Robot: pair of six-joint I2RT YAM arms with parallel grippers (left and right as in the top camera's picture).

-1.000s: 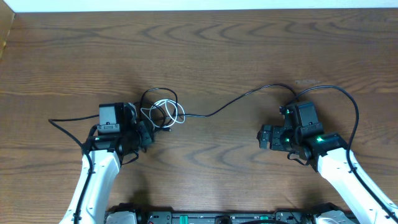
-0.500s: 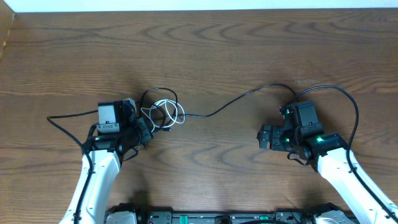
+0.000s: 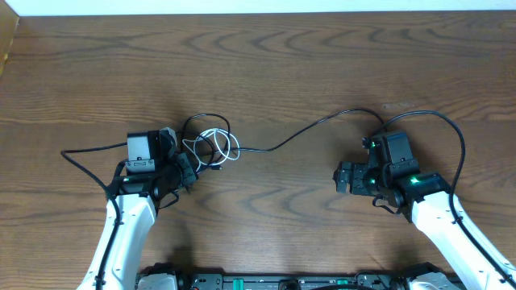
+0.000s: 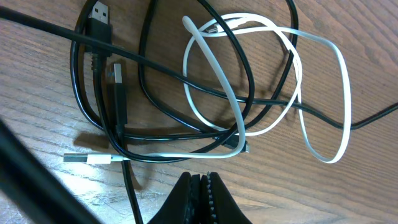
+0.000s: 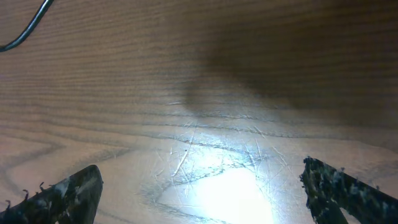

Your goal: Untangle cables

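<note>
Our left end effector (image 4: 200, 186) has just pressed together, and we see nothing between its tips. The cables (image 4: 238, 127) lie knotted just beyond it, toward the tabletop's (image 3: 322, 64) middle. We think we missed. Our right end effector (image 5: 202, 190) is spread wide.

The white cable (image 4: 344, 93) lies looped through black cables (image 4: 118, 106) on the table (image 4: 37, 93), beside the closed end effector (image 4: 200, 198)

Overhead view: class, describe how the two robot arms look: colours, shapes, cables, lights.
The left arm and right arm have white tubular links ending in blocky black wrists. Green lights glow on the right wrist, and a thick black cable loops from it. A grey box tops the left wrist. The left end effector and right end effector are black.
</note>
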